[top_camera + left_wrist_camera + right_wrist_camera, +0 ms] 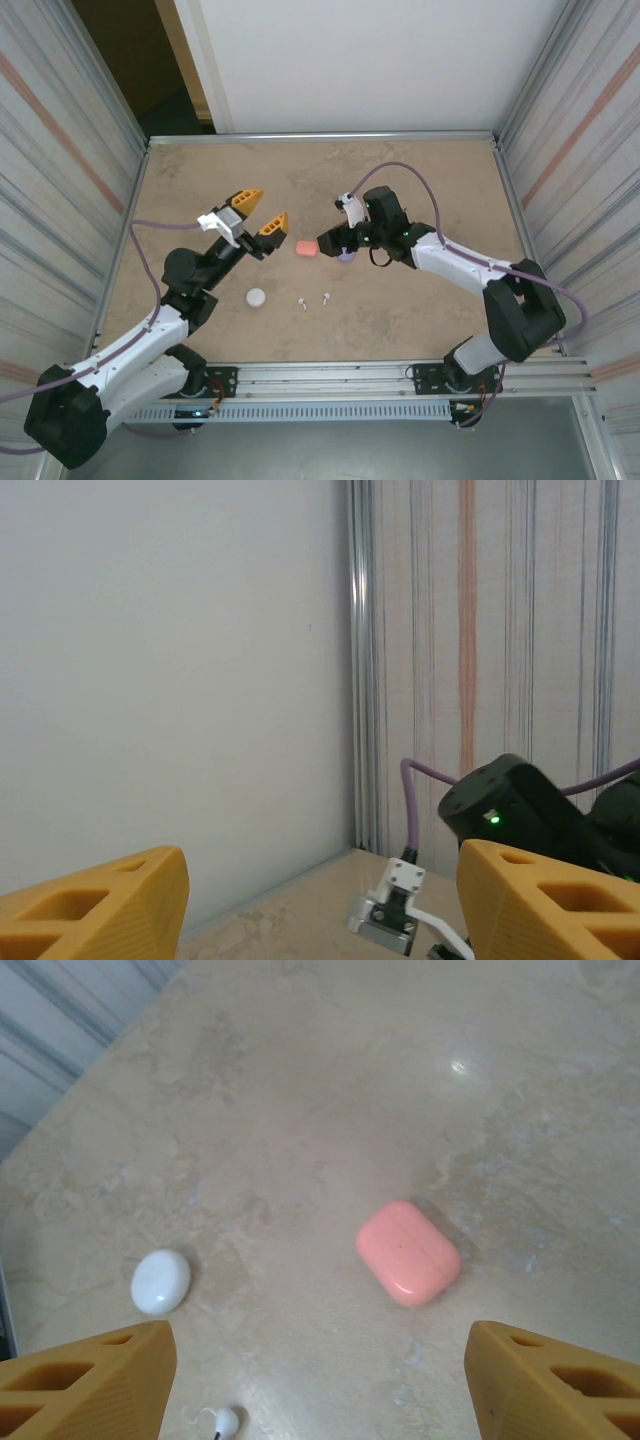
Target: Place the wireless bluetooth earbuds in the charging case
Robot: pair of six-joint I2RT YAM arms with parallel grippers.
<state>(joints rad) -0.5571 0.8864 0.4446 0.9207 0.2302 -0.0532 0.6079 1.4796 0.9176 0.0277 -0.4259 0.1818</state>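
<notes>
Two white earbuds lie loose on the table near the front middle; one earbud shows at the bottom of the right wrist view. A coral-pink charging case lies shut at the centre. A white case lies shut to its left. My right gripper hovers just right of the pink case, open and holding nothing. A purple object sits partly hidden under it. My left gripper is raised left of the pink case, open and holding nothing, facing the back wall.
Corrugated side walls and a white back wall enclose the beige table. The right arm's wrist and its white camera mount show in the left wrist view. A metal rail runs along the near edge.
</notes>
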